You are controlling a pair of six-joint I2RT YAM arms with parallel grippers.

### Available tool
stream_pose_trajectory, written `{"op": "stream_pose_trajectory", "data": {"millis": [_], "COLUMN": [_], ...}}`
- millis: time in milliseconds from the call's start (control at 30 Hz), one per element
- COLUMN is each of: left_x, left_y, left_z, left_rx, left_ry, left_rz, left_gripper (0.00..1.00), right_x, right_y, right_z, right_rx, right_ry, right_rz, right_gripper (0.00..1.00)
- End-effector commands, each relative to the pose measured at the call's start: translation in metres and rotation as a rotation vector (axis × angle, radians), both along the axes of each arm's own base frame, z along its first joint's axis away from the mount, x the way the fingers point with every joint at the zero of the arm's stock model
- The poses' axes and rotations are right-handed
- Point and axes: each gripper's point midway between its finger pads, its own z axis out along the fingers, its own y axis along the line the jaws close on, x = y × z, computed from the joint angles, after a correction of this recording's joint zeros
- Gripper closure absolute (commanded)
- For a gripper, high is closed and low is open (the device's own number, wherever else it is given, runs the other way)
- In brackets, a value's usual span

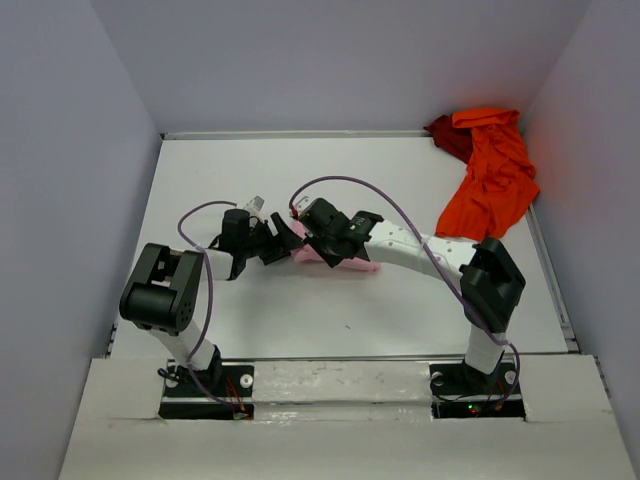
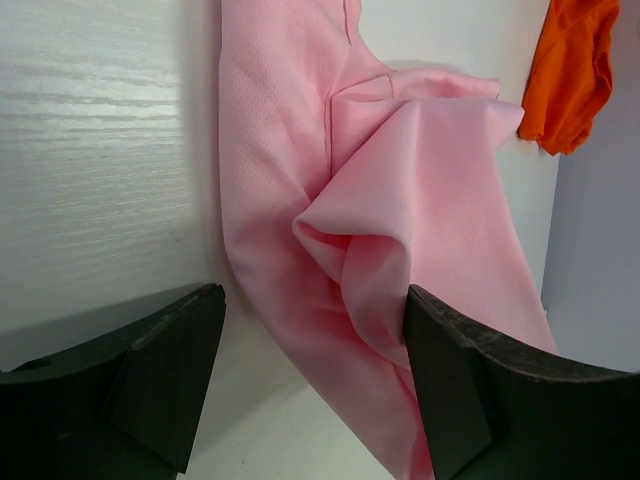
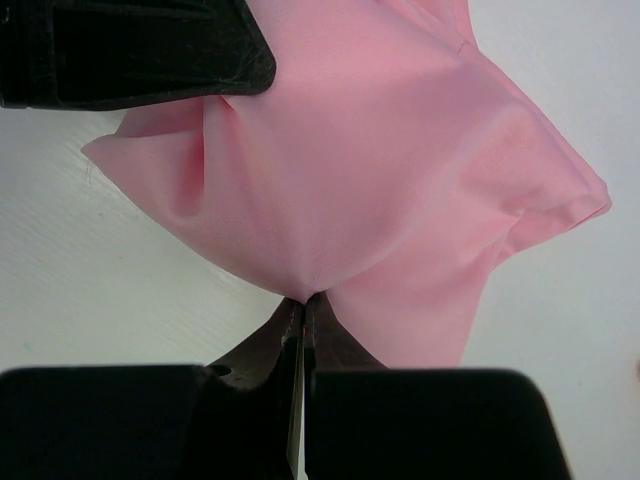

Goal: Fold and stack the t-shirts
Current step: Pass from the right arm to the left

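light pink t-shirt (image 1: 345, 263) clamped in right gripper (image 3: 302, 308), left gripper (image 2: 315, 300) spread wide

in the top view the light pink t-shirt lies bunched on the white table (image 1: 300, 325) at the middle of the frame. most of it is hidden under the two grippers, which meet over it. the right gripper has its jaws pressed together on a pinch of the pink cloth. in the right wrist view the fabric fans out from that pinch toward the top of the frame. the left gripper's jaws are far apart. a rumpled fold of the pink cloth sits between them, reaching the finger at the lower right of the left wrist view, but the jaws are not closed on it. the bright orange-red t-shirt (image 1: 495, 180) lies crumpled in the upper right of the top view, against the wall (image 1: 585, 150). the dark red t-shirt (image 1: 447, 135) is just to its left, partly under it.
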Motion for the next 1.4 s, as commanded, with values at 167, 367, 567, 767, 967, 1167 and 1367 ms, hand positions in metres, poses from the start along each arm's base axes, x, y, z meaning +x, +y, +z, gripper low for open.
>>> {"op": "stream_pose_trajectory", "data": {"millis": [167, 367, 567, 767, 967, 1167, 1367], "left_x": [0.0, 0.009, 0.016, 0.017, 0.014, 0.014, 0.013], "left_y": [0.0, -0.005, -0.017, -0.032, -0.046, -0.049, -0.049], "left_z": [0.004, 0.003, 0.005, 0.005, 0.0, 0.001, 0.002], "left_rx": [0.023, -0.007, -0.032, -0.043, -0.043, -0.037, -0.025], "left_ry": [0.007, 0.006, 0.007, 0.008, 0.019, -0.005, -0.019], "left_rz": [-0.002, 0.005, -0.007, -0.026, -0.048, -0.076, -0.076], "left_gripper": [0.16, 0.16, 0.15, 0.16, 0.17, 0.59, 1.0], "right_x": [0.011, 0.007, 0.005, 0.006, 0.006, 0.005, 0.004], "right_y": [0.007, 0.0, -0.003, -0.004, -0.004, -0.006, -0.008], "right_z": [0.017, 0.014, 0.013, 0.013, 0.012, 0.012, 0.011], "right_rx": [0.026, 0.017, 0.011, 0.007, 0.004, 0.002, 0.0], "right_ry": [-0.044, -0.039, -0.038, -0.041, -0.042, -0.042, -0.043], "right_rz": [0.001, 0.0, 0.0, -0.005, -0.007, -0.007, -0.008], "right_gripper": [1.0, 1.0, 1.0, 1.0, 1.0, 1.0, 1.0]}}
